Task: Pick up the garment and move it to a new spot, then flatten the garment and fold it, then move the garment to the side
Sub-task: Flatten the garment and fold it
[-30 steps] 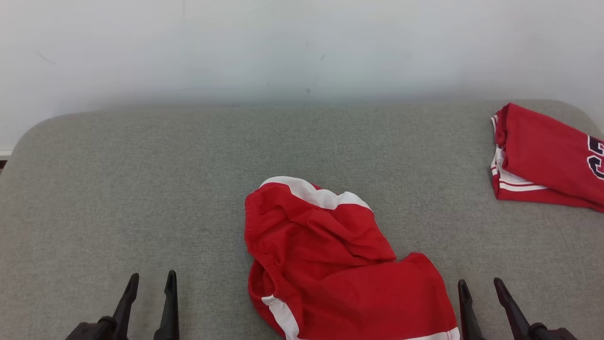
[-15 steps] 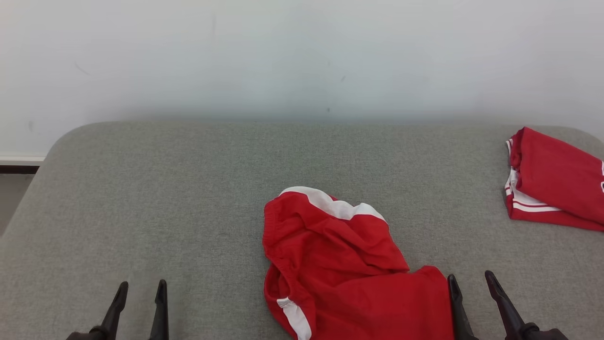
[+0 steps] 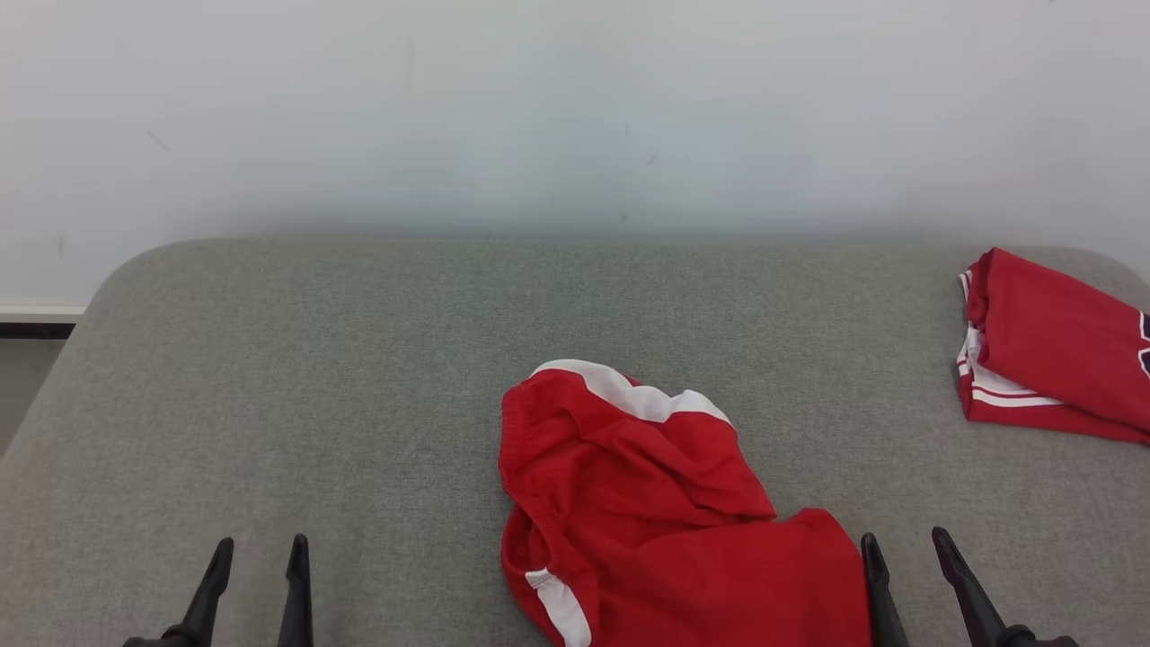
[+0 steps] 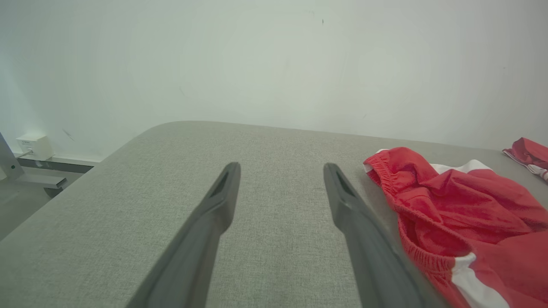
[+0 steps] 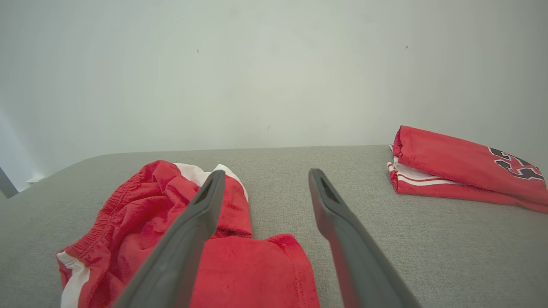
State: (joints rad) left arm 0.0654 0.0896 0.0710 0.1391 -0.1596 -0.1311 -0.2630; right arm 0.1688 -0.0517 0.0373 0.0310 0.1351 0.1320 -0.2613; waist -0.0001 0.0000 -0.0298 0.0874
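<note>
While both stand spread and empty, left gripper [image 3: 261, 540] sits well left of the crumpled red garment [image 3: 647, 503], right gripper [image 3: 903, 535] just beside its right edge. Garment lies on grey cushion [image 3: 314, 377]; folded red jersey [image 3: 1051, 359] farther back, well right.

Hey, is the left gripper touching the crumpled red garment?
Apart. The head view shows bare grey surface between the left gripper and the crumpled red garment.

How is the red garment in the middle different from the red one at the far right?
The middle garment lies crumpled; the right garment is folded flat. The middle garment shows no print; the right garment carries dark lettering. Both are red with white trim, on the grey surface.
</note>
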